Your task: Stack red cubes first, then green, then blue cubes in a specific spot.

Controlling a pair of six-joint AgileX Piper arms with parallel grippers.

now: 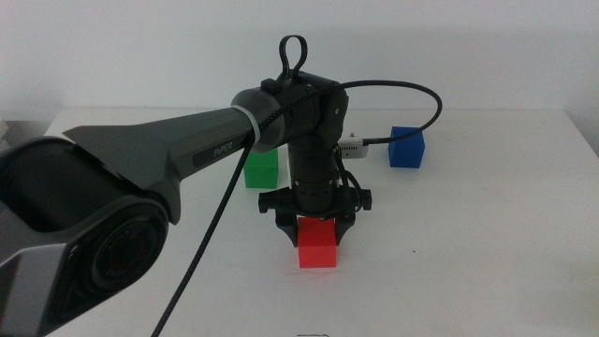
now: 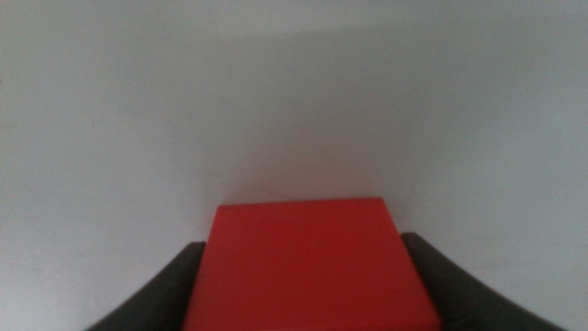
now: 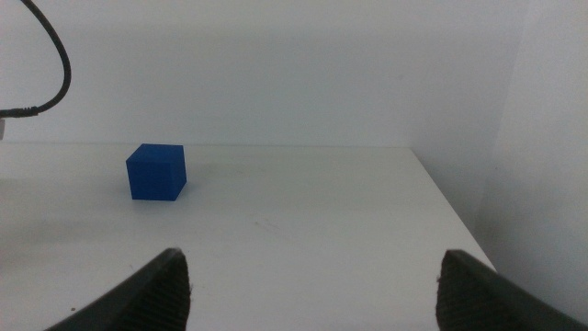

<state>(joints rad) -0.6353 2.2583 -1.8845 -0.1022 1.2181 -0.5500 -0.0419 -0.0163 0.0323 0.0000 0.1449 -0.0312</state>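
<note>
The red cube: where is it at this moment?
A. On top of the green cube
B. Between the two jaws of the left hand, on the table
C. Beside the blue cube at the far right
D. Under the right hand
B: the red cube sits on the white table between the jaws of the left hand, apart from the green cube and blue cube.

A plain bright red cube (image 1: 316, 243), a green cube (image 1: 261, 169) and a deep blue cube (image 1: 407, 147) sit on a smooth white worktop (image 1: 487, 243); the left gripper (image 1: 315, 228) has dark fingers (image 2: 161, 294).
</note>
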